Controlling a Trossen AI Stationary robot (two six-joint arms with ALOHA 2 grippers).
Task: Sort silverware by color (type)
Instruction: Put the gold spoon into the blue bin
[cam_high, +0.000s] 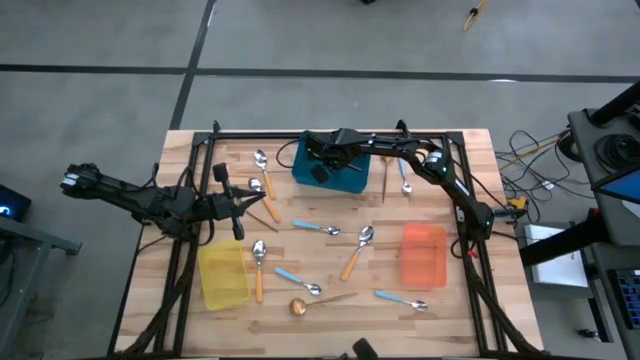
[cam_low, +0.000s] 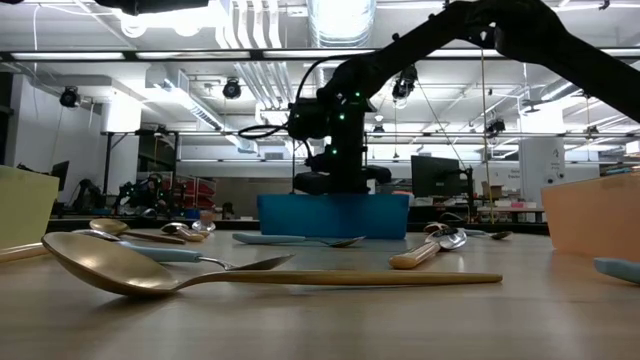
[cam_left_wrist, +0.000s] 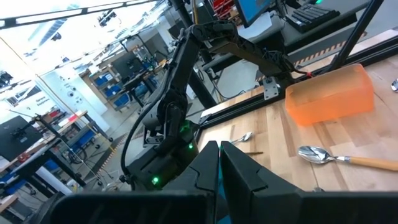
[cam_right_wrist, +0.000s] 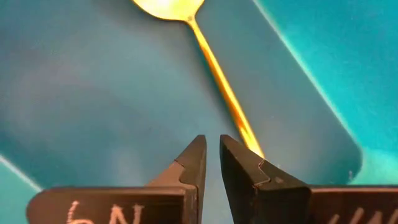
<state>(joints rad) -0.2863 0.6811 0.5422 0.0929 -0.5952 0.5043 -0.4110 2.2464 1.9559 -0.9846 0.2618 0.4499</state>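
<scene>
The left gripper (cam_high: 244, 199) hangs high over the table's left side, just behind the yellow bin (cam_high: 222, 276), its fingers (cam_left_wrist: 239, 171) pressed together with nothing between them. Near its tip lie two orange-handled spoons (cam_high: 265, 187) towards the table's far edge. In front of it, just right of the yellow bin, an orange-handled spoon (cam_high: 259, 268) lies with its bowl pointing away. Further right, blue-handled spoons are scattered over the middle: one (cam_high: 318, 229) near the centre, one (cam_high: 298, 281) nearer the front. A gold spoon (cam_high: 315, 303) rests near the front edge, its bowl to the left; in the low view it (cam_low: 240, 274) fills the foreground. Right of centre lies another orange-handled spoon (cam_high: 357, 250). The blue bin (cam_high: 332, 170) stands at the far middle, and the right gripper (cam_high: 326, 160) is over it, reaching down into it. The wrist view shows its fingers (cam_right_wrist: 242, 168) nearly closed with a narrow gap and nothing held; a gold spoon (cam_right_wrist: 205, 53) lies on the blue bin floor (cam_right_wrist: 93, 93) just beyond the tips, its handle running under one finger. Right of the bin lie a gold spoon (cam_high: 385, 172) and a blue-handled spoon (cam_high: 404, 176). The orange bin (cam_high: 423, 254) sits on the right side, with one more blue-handled spoon (cam_high: 402, 300) in front of it.
</scene>
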